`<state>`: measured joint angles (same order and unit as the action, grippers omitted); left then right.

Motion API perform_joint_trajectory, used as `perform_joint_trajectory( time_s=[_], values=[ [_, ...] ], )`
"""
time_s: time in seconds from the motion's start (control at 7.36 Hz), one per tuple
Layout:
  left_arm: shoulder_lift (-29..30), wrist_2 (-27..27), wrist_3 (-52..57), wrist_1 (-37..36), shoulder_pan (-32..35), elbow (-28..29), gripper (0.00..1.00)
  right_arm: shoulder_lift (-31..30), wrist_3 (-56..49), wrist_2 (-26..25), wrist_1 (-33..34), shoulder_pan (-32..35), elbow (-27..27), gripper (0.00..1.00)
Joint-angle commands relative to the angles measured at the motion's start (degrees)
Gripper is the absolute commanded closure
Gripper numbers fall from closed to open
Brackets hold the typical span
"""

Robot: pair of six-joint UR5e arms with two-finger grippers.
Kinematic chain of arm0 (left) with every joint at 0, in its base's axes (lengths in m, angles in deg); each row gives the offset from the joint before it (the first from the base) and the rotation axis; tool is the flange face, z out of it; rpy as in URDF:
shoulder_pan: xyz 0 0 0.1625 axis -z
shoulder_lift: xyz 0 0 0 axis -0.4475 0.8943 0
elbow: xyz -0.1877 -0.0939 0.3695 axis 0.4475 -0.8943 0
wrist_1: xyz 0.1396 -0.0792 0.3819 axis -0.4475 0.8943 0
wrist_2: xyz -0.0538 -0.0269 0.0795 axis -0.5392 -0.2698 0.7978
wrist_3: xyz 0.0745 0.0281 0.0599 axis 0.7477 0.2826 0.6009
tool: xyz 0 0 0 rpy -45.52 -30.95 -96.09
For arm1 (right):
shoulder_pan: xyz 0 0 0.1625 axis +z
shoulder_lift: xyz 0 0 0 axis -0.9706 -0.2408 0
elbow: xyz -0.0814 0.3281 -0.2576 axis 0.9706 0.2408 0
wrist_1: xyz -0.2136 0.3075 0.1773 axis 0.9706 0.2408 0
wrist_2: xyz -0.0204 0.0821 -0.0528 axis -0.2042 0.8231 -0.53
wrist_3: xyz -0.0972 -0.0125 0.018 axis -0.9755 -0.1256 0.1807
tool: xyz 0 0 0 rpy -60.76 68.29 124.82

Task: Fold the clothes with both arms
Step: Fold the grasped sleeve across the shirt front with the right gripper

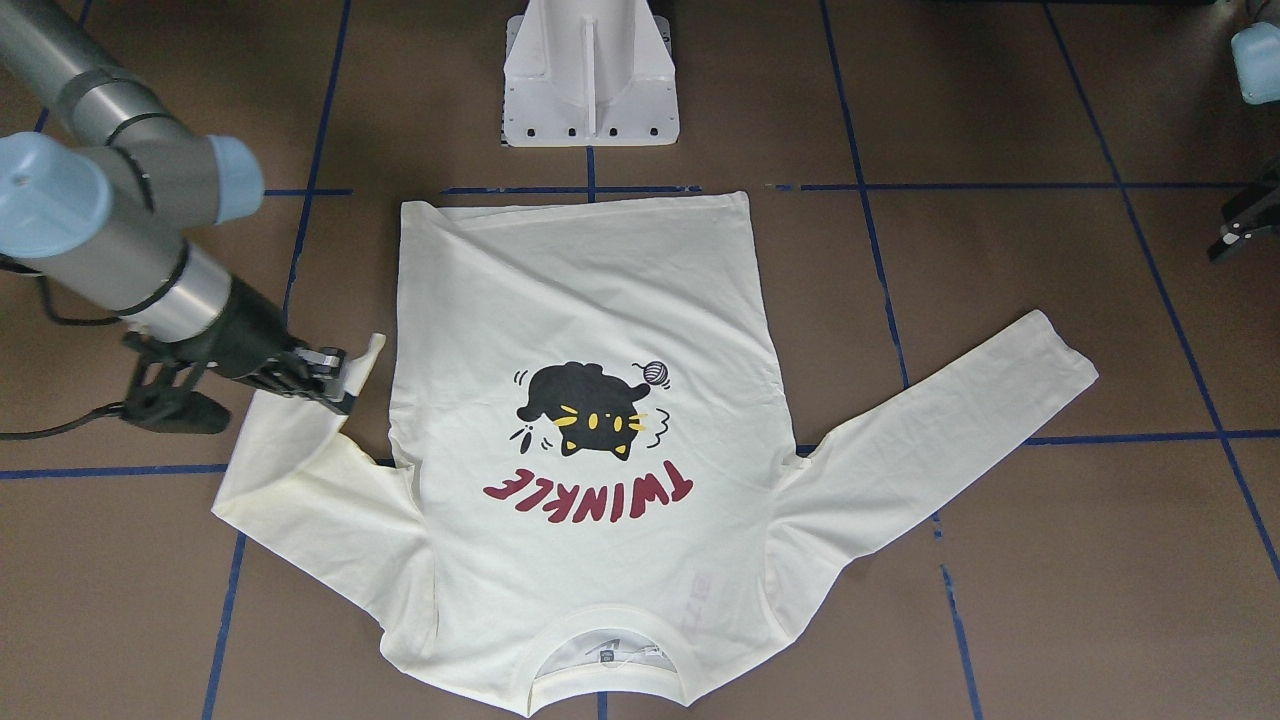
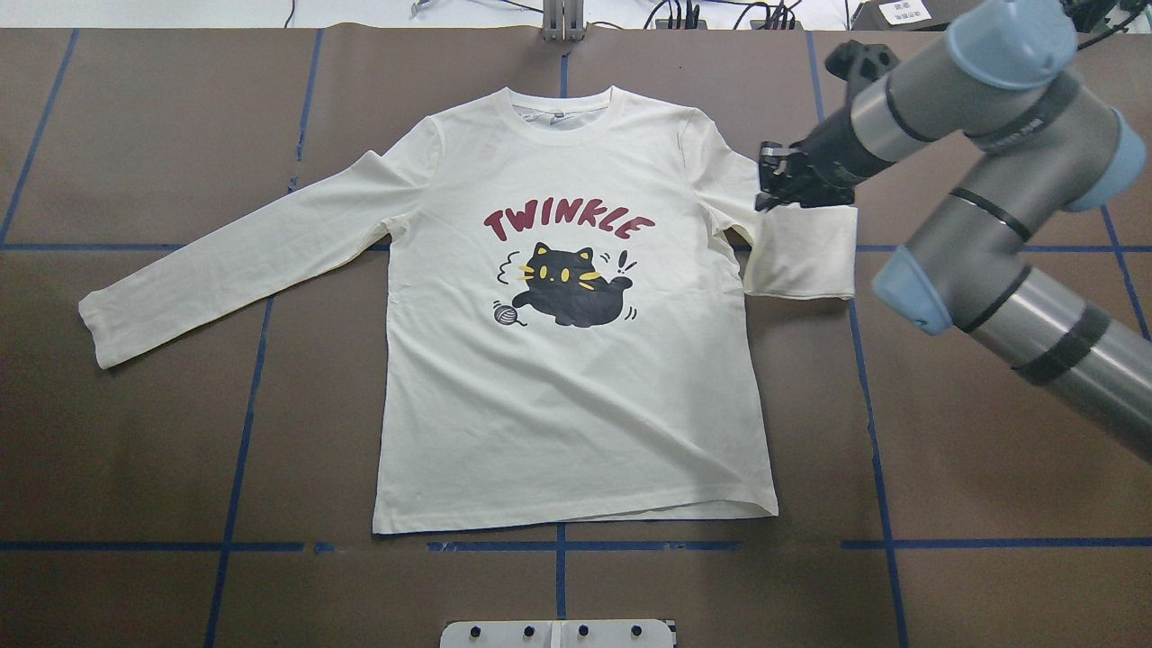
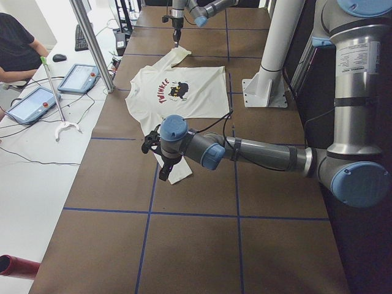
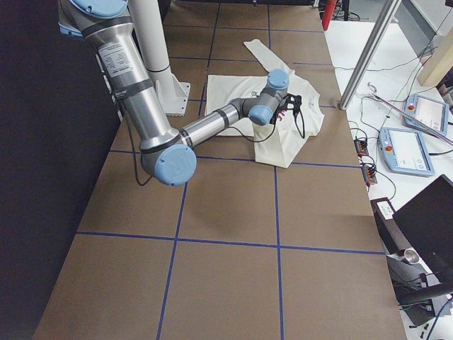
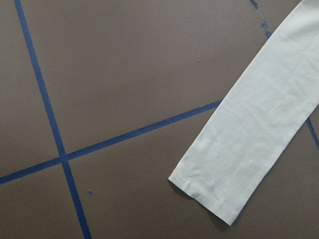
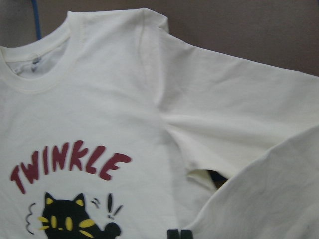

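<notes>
The cream-white long-sleeved T-shirt (image 2: 567, 405) lies flat, print up, with its collar at the far side from the robot's base. My right gripper (image 2: 776, 191) is shut on the end of the shirt's right sleeve (image 2: 801, 256), which is folded back toward the shoulder and held a little off the table. The same gripper (image 1: 335, 382) shows at the left of the front-facing view. The other sleeve (image 2: 225, 261) lies stretched out flat, its cuff (image 5: 209, 194) under the left wrist camera. My left gripper (image 3: 162, 166) hangs above that cuff; it is open.
The white pedestal base (image 1: 590, 80) stands by the shirt's hem. Blue tape lines (image 2: 252, 360) grid the brown table. A side bench with tablets (image 3: 76, 76) and a seated person (image 3: 15, 49) runs along the collar side.
</notes>
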<state>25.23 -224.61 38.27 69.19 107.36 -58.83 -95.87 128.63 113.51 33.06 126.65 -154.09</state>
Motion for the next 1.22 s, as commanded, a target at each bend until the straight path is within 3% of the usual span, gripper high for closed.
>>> perform_joint_trajectory(
  time_s=[0.0,0.14,0.27,0.41,0.54,0.82,0.95,1.09],
  values=[
    [0.15,-0.35,0.12,0.06,-0.09,0.1,0.0,20.84,8.7,-13.07,4.55,-7.91,10.03,1.0],
    [0.15,-1.75,0.21,0.15,-0.09,0.1,0.0,31.13,8.91,-21.22,4.02,-14.57,20.72,1.0],
    [0.15,-3.76,0.21,0.15,-0.09,0.1,0.0,37.14,8.91,-29.48,-0.59,-20.38,29.18,1.0],
    [0.15,-3.78,0.21,0.58,-0.09,0.19,0.0,37.81,9.0,-34.35,-5.6,-24.09,32.49,0.7],
    [0.07,-3.87,0.13,0.67,-0.09,0.02,0.0,39.13,8.91,-35.1,-6.17,-24.74,35.91,0.05],
    [-0.11,-5.18,-0.14,0.67,-0.7,0.1,0.0,39.84,9.0,-35.98,-7.5,-24.74,37.27,0.0],
    [0.15,-7.28,-0.31,1.37,-4.45,0.19,0.0,39.93,10.39,-35.64,-7.06,-23.0,34.92,0.0],
    [1.89,-6.43,-0.4,2.07,-7.18,2.28,0.0,34.71,11.97,-32.24,-4.79,-19.77,28.28,0.0]
  ],
)
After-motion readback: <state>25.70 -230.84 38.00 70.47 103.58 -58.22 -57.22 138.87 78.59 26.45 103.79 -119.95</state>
